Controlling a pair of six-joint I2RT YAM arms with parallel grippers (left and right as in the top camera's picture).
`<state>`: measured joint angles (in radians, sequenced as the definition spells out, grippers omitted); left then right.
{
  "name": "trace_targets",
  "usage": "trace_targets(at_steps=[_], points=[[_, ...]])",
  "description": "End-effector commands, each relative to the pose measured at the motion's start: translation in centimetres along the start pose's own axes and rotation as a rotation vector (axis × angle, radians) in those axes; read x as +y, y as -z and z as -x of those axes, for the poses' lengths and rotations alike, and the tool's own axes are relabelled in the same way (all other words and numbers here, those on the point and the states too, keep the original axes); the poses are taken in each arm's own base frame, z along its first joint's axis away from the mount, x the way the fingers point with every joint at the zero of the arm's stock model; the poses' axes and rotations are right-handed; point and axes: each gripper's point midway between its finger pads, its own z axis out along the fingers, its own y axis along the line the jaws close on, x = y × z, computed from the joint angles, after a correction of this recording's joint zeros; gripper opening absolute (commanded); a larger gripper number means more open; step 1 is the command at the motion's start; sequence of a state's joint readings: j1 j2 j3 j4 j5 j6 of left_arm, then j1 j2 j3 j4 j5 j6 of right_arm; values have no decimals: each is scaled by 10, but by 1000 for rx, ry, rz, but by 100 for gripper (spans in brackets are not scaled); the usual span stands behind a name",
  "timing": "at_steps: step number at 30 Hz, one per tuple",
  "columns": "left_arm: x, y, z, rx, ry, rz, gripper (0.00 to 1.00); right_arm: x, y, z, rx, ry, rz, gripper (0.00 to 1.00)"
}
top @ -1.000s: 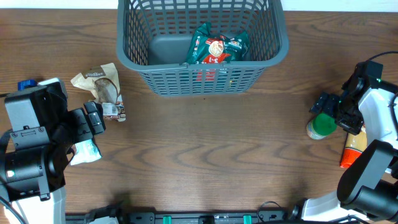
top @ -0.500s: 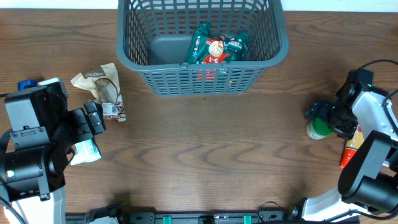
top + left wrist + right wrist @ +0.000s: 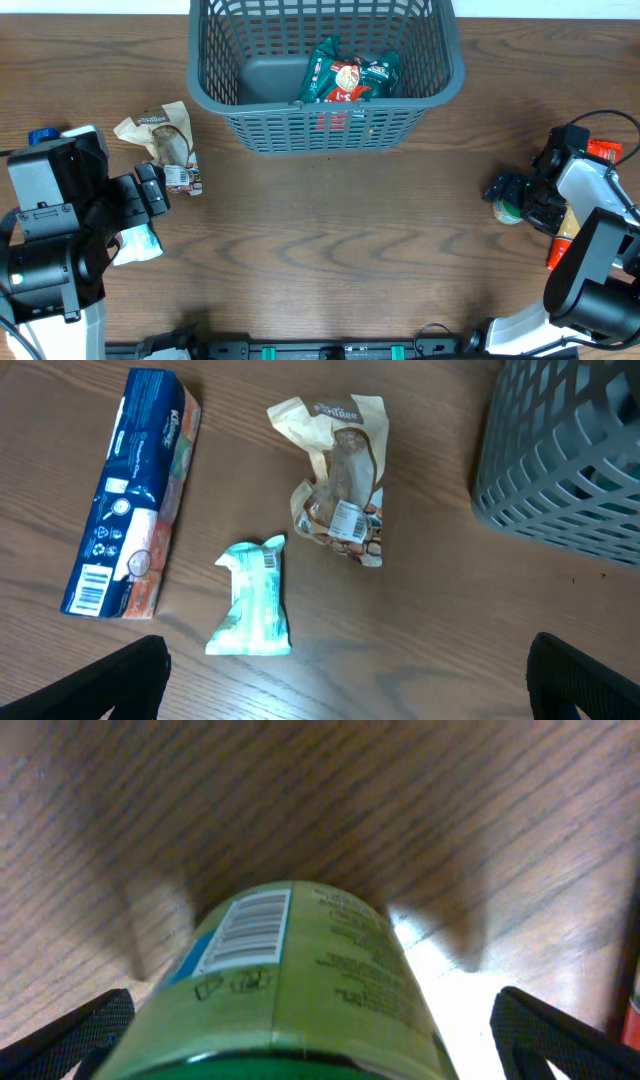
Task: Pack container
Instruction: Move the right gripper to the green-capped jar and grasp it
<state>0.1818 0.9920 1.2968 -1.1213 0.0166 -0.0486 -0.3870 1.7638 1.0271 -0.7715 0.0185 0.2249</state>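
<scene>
The dark grey lattice basket stands at the back middle and holds green and red packets; its corner shows in the left wrist view. My left gripper is open and empty, just short of a teal packet, a beige snack bag and a blue tissue pack. My right gripper is open. Its jaws stand either side of a green-lidded can, with a gap on the right side.
An orange bottle lies by the right arm, with a red item behind the wrist. The beige bag and teal packet lie at the left, beside the left arm. Bare wood lies between the two arms.
My right gripper has moved left and down over the green-lidded can, which is now mostly covered from above. The red item has come into view. The left arm has not moved.
</scene>
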Motion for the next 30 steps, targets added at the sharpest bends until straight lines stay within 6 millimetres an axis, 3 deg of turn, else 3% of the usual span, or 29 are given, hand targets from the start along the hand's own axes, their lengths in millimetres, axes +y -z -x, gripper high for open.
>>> trace_targets(at_steps=[1, 4, 7, 17, 19, 22, 30], points=[[1, 2, 0, 0, -2, 1, 99, 1, -2, 1, -4, -13, 3, 99], [1, 2, -2, 6, -3, 1, 99, 4, -2, 4, -15, -6, 7, 94], [1, 2, -2, 8, -3, 2, 99, 13, -2, 5, -19, 3, 46, 78], [1, 2, -2, 8, -3, 2, 99, 22, -1, 5, -24, 21, 63, 51], [1, 2, -2, 8, -7, 2, 99, 22, -1, 5, -24, 21, 63, 36], [2, 2, -2, 8, -7, 5, 99, 22, -1, 5, -24, 21, 63, 2], [2, 2, -2, 8, -11, 5, 99, 23, 2, 8, -33, 21, 65, 1]])
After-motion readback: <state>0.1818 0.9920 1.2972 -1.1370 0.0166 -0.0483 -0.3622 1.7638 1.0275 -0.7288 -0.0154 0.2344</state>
